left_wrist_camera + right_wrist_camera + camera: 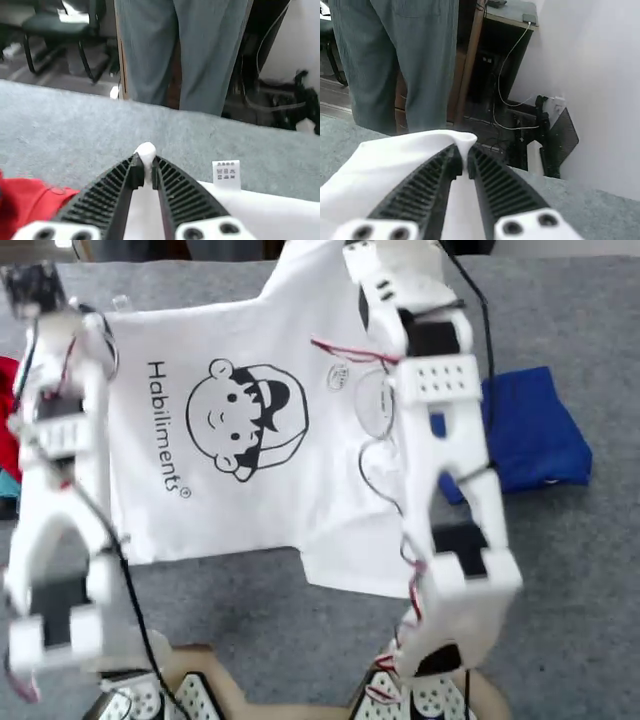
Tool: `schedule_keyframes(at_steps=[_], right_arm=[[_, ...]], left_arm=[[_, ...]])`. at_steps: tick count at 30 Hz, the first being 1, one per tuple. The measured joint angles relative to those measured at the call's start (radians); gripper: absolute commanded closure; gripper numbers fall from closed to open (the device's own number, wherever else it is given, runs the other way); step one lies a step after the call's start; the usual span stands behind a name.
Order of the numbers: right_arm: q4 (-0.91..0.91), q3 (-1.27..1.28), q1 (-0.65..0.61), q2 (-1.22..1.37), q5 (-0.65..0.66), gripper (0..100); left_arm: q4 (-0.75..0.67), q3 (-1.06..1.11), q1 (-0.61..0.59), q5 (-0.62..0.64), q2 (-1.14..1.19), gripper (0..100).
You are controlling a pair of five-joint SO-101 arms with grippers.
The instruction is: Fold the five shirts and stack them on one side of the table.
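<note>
A white shirt (230,510) lies spread print-up across the middle of the grey counter (580,570), hem to the left and collar to the right, one sleeve toward the far edge and the other toward the near edge. Its chest carries a black line drawing of a cartoon face in a cap (250,420), with a single line of dark lettering (165,425) running sideways beside it. An oval neck label (340,375) shows inside the collar; its print is too small to make out.

The left arm (60,490) reaches along the shirt's left side, its jaws clamped on a pinch of white cloth at the far-left corner of the hem. Just beside that grip stands a small white care tag (226,175) bearing rows of washing symbols. The right arm (450,440) stretches over the collar end — its jaws are likewise closed on a raised fold of the white shirt at the far edge.

A folded blue shirt (535,440) rests on the right of the counter, partly under the right arm. A red garment (8,415) lies at the far left, next to the left arm.
</note>
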Motion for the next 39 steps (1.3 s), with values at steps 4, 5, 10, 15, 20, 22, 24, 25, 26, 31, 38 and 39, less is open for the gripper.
schedule_keyframes(at_steps=[4,5,10,15,20,22,24,25,26,31,38,39], right_arm=[[0.195,-0.305,0.003,0.230,-0.005,98.5],[0.255,-0.379,0.005,0.281,-0.005,98.5],[0.565,-0.735,0.012,0.474,-0.005,98.5],[0.839,-1.013,0.014,0.617,-0.005,98.5],[1.030,-1.074,0.017,0.666,0.012,98.5],[1.092,-1.074,0.017,0.672,0.038,98.5],[1.151,-1.074,0.017,0.677,0.048,98.5],[1.174,-1.074,0.017,0.681,0.048,98.5],[1.183,-1.074,0.017,0.683,0.048,98.5],[1.194,-0.996,0.015,0.677,0.048,98.5],[1.194,-0.609,-0.015,0.450,0.057,98.5],[1.194,-0.554,-0.011,0.411,0.057,98.5]], left_arm=[[0.206,-0.295,0.000,0.000,0.235,97],[0.252,-0.348,0.000,0.000,0.270,97],[0.446,-0.457,0.005,-0.002,0.316,97],[0.631,-0.463,0.017,-0.002,0.316,97],[0.815,-0.463,0.026,-0.008,0.322,97],[0.870,-0.463,0.037,-0.017,0.325,97],[0.898,-0.451,0.046,-0.020,0.327,97],[0.902,-0.428,0.054,-0.021,0.325,97],[0.905,-0.397,0.064,-0.021,0.325,97],[0.879,-0.187,0.086,0.028,0.304,97],[0.715,0.198,0.066,0.005,0.032,97],[0.706,0.238,0.072,-0.006,-0.015,97]])
